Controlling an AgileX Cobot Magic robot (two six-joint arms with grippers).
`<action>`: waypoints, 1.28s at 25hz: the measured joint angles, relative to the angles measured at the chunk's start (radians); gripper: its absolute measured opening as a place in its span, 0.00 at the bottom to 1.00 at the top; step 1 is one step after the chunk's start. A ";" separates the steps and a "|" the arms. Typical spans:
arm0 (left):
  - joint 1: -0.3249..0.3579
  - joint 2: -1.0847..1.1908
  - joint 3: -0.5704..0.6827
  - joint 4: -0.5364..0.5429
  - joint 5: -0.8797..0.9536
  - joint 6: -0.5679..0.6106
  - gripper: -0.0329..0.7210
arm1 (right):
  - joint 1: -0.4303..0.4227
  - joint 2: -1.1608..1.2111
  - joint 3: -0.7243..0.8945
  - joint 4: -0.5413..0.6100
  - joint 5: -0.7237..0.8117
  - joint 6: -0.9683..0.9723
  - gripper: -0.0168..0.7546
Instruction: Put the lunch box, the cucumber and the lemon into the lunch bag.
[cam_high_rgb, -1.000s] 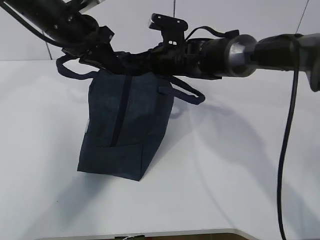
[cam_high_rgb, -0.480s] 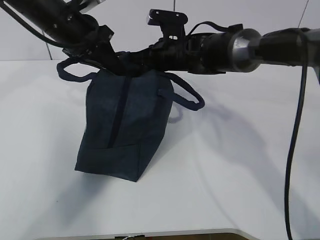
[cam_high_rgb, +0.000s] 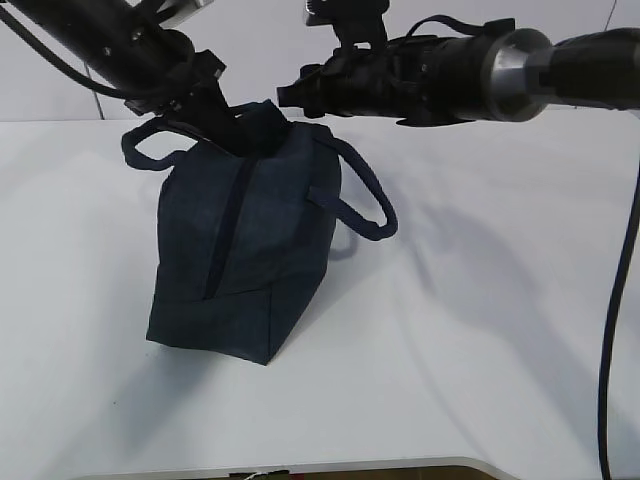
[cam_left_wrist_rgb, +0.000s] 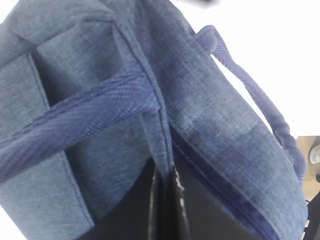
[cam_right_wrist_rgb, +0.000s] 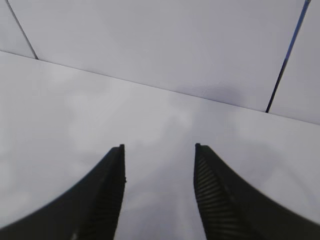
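Observation:
The dark navy lunch bag (cam_high_rgb: 250, 240) stands on the white table, its zipper shut along the near end. My left gripper (cam_high_rgb: 222, 122) is shut on a fold of the bag's top edge; the left wrist view shows the jaws (cam_left_wrist_rgb: 165, 175) pinching the fabric beside the zipper seam. My right gripper (cam_high_rgb: 290, 97) is open and empty, just above the bag's top, apart from it; its wrist view shows only bare table between the fingers (cam_right_wrist_rgb: 159, 150). The lunch box, cucumber and lemon are out of view.
One loop handle (cam_high_rgb: 365, 200) hangs off the bag's right side, another (cam_high_rgb: 150, 150) off the left. The white table (cam_high_rgb: 480, 330) stretches to the right and front. The right arm's cable (cam_high_rgb: 610, 330) hangs at the far right.
My right gripper has risen and drawn back to the right off the bag's top. The bag now stands more upright on the table. The left gripper keeps its hold.

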 joint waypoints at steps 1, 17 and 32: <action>0.000 0.000 0.000 0.000 0.000 0.000 0.03 | 0.000 0.000 0.000 0.000 0.000 0.000 0.51; 0.032 -0.002 0.000 0.008 0.018 -0.027 0.14 | 0.000 -0.170 0.001 -0.370 -0.010 -0.010 0.54; 0.059 -0.002 0.000 0.009 0.022 -0.049 0.28 | 0.000 -0.196 0.004 -0.380 -0.010 -0.544 0.54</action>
